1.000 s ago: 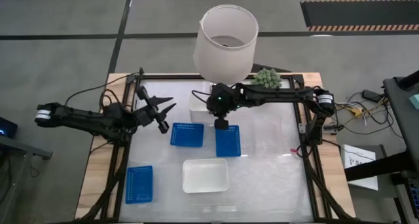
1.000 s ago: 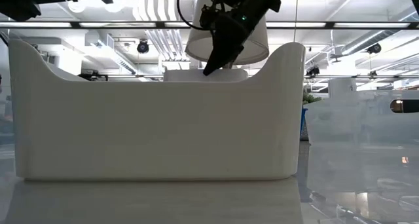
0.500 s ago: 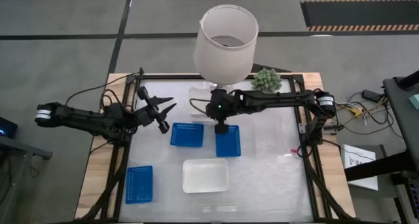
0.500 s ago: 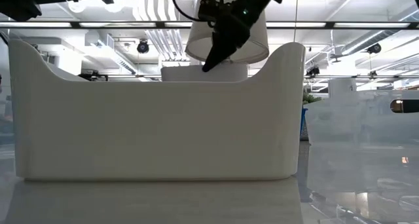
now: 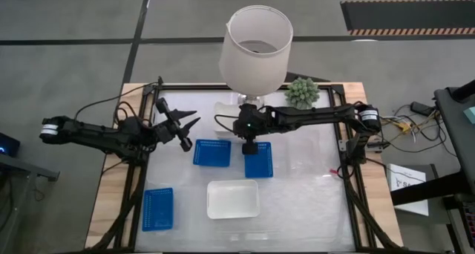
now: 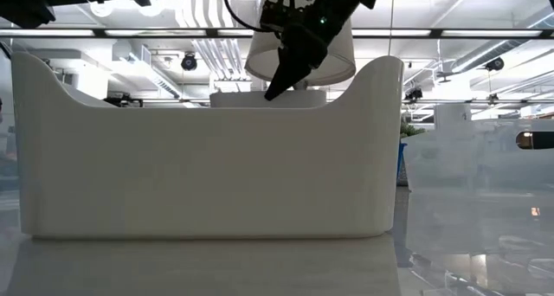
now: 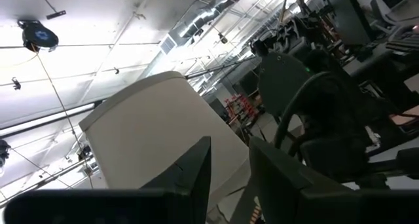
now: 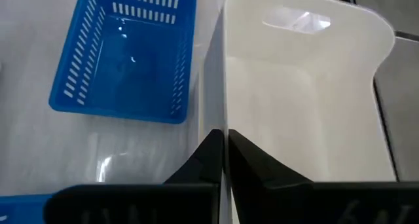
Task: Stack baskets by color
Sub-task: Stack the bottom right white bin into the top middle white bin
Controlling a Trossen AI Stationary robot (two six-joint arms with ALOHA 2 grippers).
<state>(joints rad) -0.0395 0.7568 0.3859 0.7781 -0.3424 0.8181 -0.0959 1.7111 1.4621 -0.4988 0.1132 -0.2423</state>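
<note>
Near the table's far edge, under a white lampshade (image 5: pixel 256 38), is a white basket (image 5: pixel 224 113), with my right gripper (image 5: pixel 241 129) shut on it. A second white basket (image 5: pixel 233 198) rests on its bottom near the front edge and fills the low view (image 6: pixel 208 149). Two blue baskets (image 5: pixel 212 152) (image 5: pixel 258 159) lie side by side mid-table, and a third (image 5: pixel 157 209) sits at the front left. My left gripper (image 5: pixel 184 128) hovers open at the table's left, holding nothing. My right gripper pinches the white basket's near long wall (image 8: pixel 224 99) at its top edge, one finger inside the basket and one finger (image 8: pixel 203 158) outside. The fingers slant down from the table's right and lie along the wall. Whether the basket's bottom is off the table, I cannot tell.
The lampshade stands right over the held basket. A small green plant (image 5: pixel 302 90) sits at the far edge, to the right. A see-through container (image 6: pixel 472 179) shows at the right of the low view. It stands to the right of the blue baskets.
My right arm has swung a little toward the table's near edge. In the low view its gripper and the rim of the white basket behind the near one have shifted slightly to the left together.
</note>
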